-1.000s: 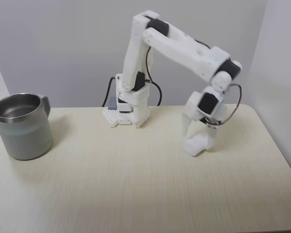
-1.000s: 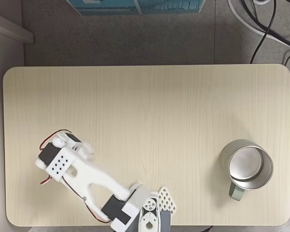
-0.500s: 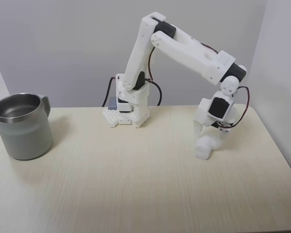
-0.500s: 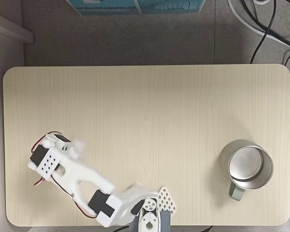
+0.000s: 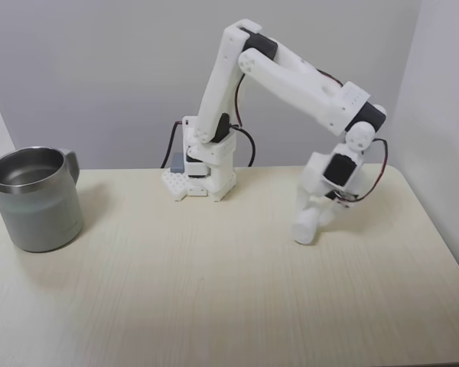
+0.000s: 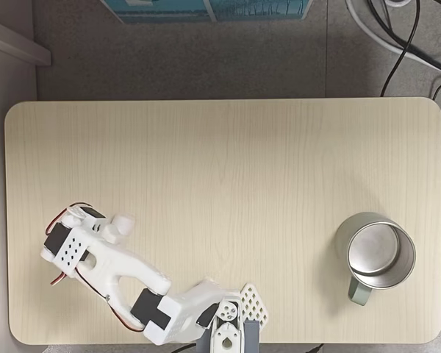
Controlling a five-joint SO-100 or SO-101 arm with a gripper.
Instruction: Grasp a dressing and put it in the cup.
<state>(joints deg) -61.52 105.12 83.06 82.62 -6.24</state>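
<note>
Pincer [image 5: 304, 229]: lifted above the bench [image 5: 214, 290], pinching the white dressing [image 5: 305, 226] at its tip, right side in the front fixed view. Cup [image 5: 35, 200]: upright, well apart at the bench's opposite end.

Soft, even light in both fixed views, both sharp. The worktop [image 5: 214, 290] carries faint diffuse shadows; the cup [image 6: 374, 253] shows mild glare inside, at lower right of the frame.

A pale wooden table [image 6: 228, 162] stands on grey floor, with black cables [image 6: 404, 40] and a teal box [image 6: 206, 9] nearby.
</note>
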